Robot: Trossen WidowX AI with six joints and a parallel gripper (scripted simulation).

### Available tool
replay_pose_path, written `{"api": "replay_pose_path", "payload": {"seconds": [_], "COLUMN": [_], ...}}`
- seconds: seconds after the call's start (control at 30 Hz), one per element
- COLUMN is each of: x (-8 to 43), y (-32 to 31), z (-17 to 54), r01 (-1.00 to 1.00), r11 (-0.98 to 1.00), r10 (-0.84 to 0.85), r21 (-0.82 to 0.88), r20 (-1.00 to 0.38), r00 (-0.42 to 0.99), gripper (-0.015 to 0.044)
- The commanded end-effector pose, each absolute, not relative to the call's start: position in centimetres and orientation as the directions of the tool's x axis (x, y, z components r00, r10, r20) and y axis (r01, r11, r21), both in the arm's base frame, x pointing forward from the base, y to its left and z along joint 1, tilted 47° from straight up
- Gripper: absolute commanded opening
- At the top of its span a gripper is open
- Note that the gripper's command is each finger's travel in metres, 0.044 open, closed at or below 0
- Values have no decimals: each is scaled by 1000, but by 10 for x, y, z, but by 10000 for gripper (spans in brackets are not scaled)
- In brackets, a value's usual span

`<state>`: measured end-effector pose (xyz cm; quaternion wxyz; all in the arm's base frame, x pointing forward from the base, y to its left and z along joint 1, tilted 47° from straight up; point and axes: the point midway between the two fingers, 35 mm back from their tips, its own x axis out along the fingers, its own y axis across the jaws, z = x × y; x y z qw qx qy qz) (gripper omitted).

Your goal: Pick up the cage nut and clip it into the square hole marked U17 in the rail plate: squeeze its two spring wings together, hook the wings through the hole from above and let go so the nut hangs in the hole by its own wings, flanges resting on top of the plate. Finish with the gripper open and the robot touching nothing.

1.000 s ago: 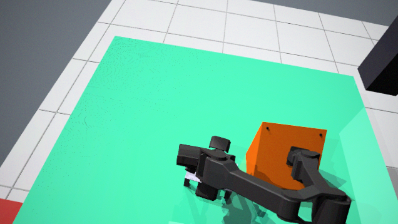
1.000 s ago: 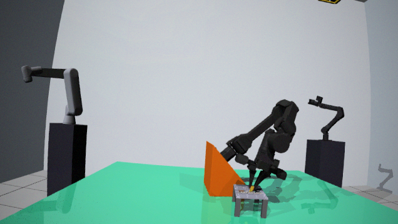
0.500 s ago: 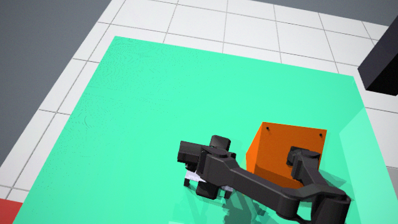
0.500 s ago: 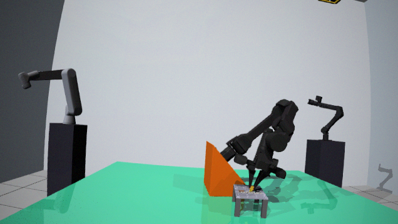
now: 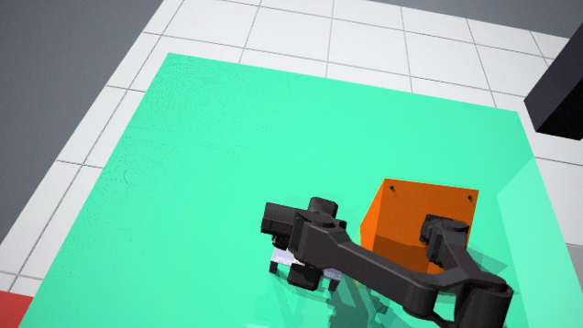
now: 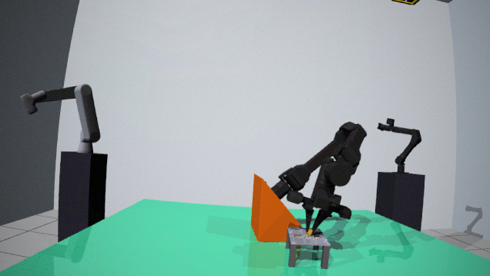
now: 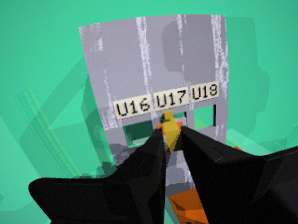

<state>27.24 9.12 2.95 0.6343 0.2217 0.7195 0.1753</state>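
The yellow cage nut (image 6: 309, 232) (image 7: 171, 133) is between my fingertips at the middle square hole, just below the U17 label. It covers most of that hole in the wrist view. My gripper (image 6: 310, 231) (image 7: 170, 133) is shut on the cage nut and points down at the plate top. The grey rail plate (image 6: 304, 241) (image 7: 162, 55) stands on short legs, with holes marked U16, U17 and U18. In the top view the arm hides most of the plate (image 5: 282, 257). How deep the wings sit in the hole cannot be told.
An orange wedge-shaped block (image 5: 423, 206) (image 6: 270, 216) (image 7: 189, 206) stands close beside the plate, under part of the arm. All this stands on a green table top (image 5: 206, 160) (image 6: 173, 239). Other arms stand on dark pedestals (image 6: 82, 193) (image 6: 400, 196) in the background.
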Motion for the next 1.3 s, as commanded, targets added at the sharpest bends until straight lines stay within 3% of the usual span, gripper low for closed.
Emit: {"api": "replay_pose_path", "payload": {"seconds": [0.0, 1.27], "x": [272, 272], "y": [91, 89], "z": [29, 26], "r01": [94, 101], "r11": [833, 784], "r10": [552, 621], "r21": [545, 613], "r20": [-828, -779], "r00": [-95, -87], "gripper": [34, 34]}}
